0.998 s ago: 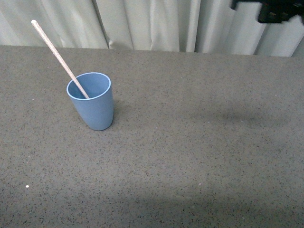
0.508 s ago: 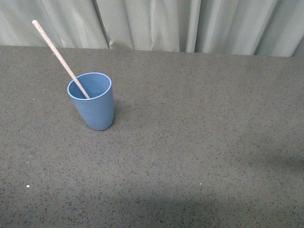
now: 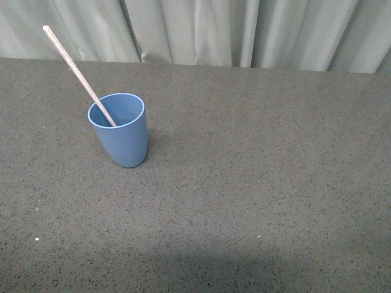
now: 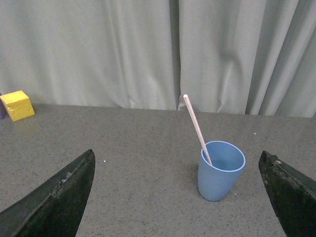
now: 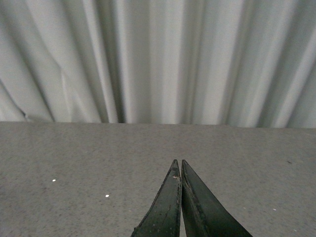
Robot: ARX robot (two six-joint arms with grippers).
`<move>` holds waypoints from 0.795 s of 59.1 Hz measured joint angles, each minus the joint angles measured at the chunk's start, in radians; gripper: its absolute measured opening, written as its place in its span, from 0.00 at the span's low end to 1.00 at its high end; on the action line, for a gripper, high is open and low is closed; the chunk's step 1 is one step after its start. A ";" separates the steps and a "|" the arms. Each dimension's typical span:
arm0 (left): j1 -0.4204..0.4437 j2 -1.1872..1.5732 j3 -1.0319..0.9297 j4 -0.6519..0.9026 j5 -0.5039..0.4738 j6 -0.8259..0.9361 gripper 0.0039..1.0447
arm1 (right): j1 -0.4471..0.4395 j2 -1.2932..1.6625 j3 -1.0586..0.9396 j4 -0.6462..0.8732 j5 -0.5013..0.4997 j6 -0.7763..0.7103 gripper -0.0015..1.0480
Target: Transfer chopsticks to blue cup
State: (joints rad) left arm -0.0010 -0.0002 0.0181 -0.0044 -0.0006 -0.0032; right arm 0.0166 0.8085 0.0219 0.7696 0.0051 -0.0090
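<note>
The blue cup (image 3: 120, 130) stands upright on the grey speckled table, left of centre in the front view. A pale chopstick (image 3: 76, 72) stands in it and leans up to the left over the rim. Neither gripper shows in the front view. In the left wrist view the cup (image 4: 220, 170) with the chopstick (image 4: 196, 127) sits some way ahead, between the wide-open fingers of my left gripper (image 4: 177, 163), which holds nothing. In the right wrist view my right gripper (image 5: 178, 164) is shut and empty above bare table.
Pale curtains (image 3: 244, 30) hang behind the table's far edge. A yellow block (image 4: 17, 104) sits near the far edge in the left wrist view. Grey speckled tabletop (image 3: 263, 171) spreads to the right of the cup.
A dark arm part at the top right of the front view a little earlier has left the view. The cup and chopstick have not visibly moved.
</note>
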 joint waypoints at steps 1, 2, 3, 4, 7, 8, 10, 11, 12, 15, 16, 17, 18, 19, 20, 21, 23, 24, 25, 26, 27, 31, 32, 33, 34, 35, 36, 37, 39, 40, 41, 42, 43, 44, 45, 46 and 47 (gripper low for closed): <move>0.000 0.000 0.000 0.000 0.000 0.000 0.94 | -0.005 -0.016 -0.002 -0.014 0.002 0.000 0.01; 0.000 0.000 0.000 0.000 0.000 0.000 0.94 | -0.009 -0.027 -0.003 -0.023 0.001 0.001 0.01; 0.000 0.000 0.000 0.000 0.000 0.000 0.94 | -0.011 -0.040 -0.005 -0.034 0.001 0.002 0.01; 0.000 0.000 0.000 0.000 0.000 0.000 0.94 | -0.012 -0.048 -0.006 -0.040 0.001 0.002 0.01; 0.000 0.000 0.000 0.000 0.000 0.000 0.94 | -0.014 -0.087 -0.010 -0.073 -0.001 0.002 0.01; 0.000 0.000 0.000 0.000 0.000 0.000 0.94 | -0.014 -0.101 -0.011 -0.086 -0.002 0.002 0.01; 0.000 0.000 0.000 0.000 0.000 0.000 0.94 | -0.014 -0.123 -0.013 -0.106 -0.003 0.002 0.01; 0.000 0.000 0.000 0.000 0.000 0.000 0.94 | -0.014 -0.137 -0.013 -0.119 -0.003 0.002 0.01; 0.000 0.000 0.000 0.000 0.000 0.000 0.94 | -0.014 -0.145 -0.014 -0.126 -0.003 0.002 0.01; 0.000 0.000 0.000 0.000 0.000 0.000 0.94 | -0.014 -0.190 -0.017 -0.166 -0.003 0.002 0.01; 0.000 0.000 0.000 0.000 0.000 0.000 0.94 | -0.014 -0.201 -0.017 -0.176 -0.003 0.002 0.01; 0.000 0.000 0.000 0.000 0.000 0.000 0.94 | -0.014 -0.215 -0.017 -0.188 -0.003 0.003 0.01; 0.000 0.000 0.000 0.000 0.000 0.000 0.94 | -0.014 -0.221 -0.017 -0.195 -0.003 0.003 0.01; 0.000 0.000 0.000 0.000 0.000 0.000 0.94 | -0.014 -0.235 -0.017 -0.206 -0.003 0.003 0.01; 0.000 0.000 0.000 0.000 0.000 0.000 0.94 | -0.014 -0.241 -0.017 -0.212 -0.003 0.003 0.01; 0.000 0.000 0.000 0.000 0.000 0.000 0.94 | -0.014 -0.254 -0.017 -0.224 -0.003 0.003 0.01; 0.000 0.000 0.000 0.000 0.000 0.000 0.94 | -0.014 -0.273 -0.017 -0.241 -0.003 0.003 0.01; 0.000 0.000 0.000 0.000 0.000 0.000 0.94 | -0.014 -0.285 -0.018 -0.253 -0.004 0.003 0.01; 0.000 0.000 0.000 0.000 0.000 0.000 0.94 | -0.014 -0.291 -0.018 -0.259 -0.004 0.003 0.01; 0.000 0.000 0.000 0.000 0.000 0.000 0.94 | -0.014 -0.303 -0.018 -0.269 -0.004 0.003 0.01; 0.000 0.000 0.000 0.000 0.000 0.000 0.94 | -0.014 -0.309 -0.018 -0.275 -0.004 0.003 0.01; 0.000 0.000 0.000 0.000 0.000 0.000 0.94 | -0.014 -0.349 -0.018 -0.313 -0.003 0.003 0.01; 0.000 0.000 0.000 0.000 0.000 0.000 0.94 | -0.014 -0.354 -0.018 -0.318 -0.003 0.003 0.01; 0.000 0.000 0.000 0.000 0.000 0.000 0.94 | -0.014 -0.372 -0.018 -0.335 -0.003 0.003 0.01; 0.000 0.000 0.000 0.000 0.000 0.000 0.94 | -0.014 -0.378 -0.018 -0.340 -0.003 0.004 0.01; 0.000 0.000 0.000 0.000 0.000 0.000 0.94 | -0.014 -0.386 -0.018 -0.347 -0.003 0.004 0.01; 0.000 0.000 0.000 0.000 0.000 0.000 0.94 | -0.014 -0.393 -0.018 -0.354 -0.004 0.004 0.01; 0.000 0.000 0.000 0.000 0.000 0.000 0.94 | -0.014 -0.403 -0.018 -0.364 -0.003 0.005 0.01; 0.000 0.000 0.000 0.000 0.000 0.000 0.94 | -0.014 -0.417 -0.018 -0.377 -0.004 0.005 0.01; 0.000 0.000 0.000 0.000 0.000 0.000 0.94 | -0.014 -0.426 -0.018 -0.386 -0.004 0.005 0.01; 0.000 0.000 0.000 0.000 0.000 0.000 0.94 | -0.014 -0.431 -0.018 -0.390 -0.004 0.005 0.01; 0.000 0.000 0.000 0.000 0.000 0.000 0.94 | -0.014 -0.439 -0.018 -0.399 -0.004 0.005 0.01; 0.000 0.000 0.000 0.000 0.000 0.000 0.94 | -0.014 -0.449 -0.018 -0.408 -0.004 0.005 0.01; 0.000 0.000 0.000 0.000 0.000 0.000 0.94 | -0.014 -0.453 -0.018 -0.412 -0.004 0.005 0.01; 0.000 0.000 0.000 0.000 0.000 0.000 0.94 | -0.014 -0.461 -0.018 -0.421 -0.004 0.005 0.01; 0.000 0.000 0.000 0.000 0.000 0.000 0.94 | -0.014 -0.463 -0.018 -0.423 -0.004 0.005 0.01; 0.000 0.000 0.000 0.000 0.000 0.000 0.94 | -0.014 -0.473 -0.018 -0.432 -0.004 0.005 0.01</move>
State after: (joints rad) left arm -0.0010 -0.0002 0.0181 -0.0048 -0.0006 -0.0032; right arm 0.0025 0.3351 0.0044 0.3374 0.0013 -0.0040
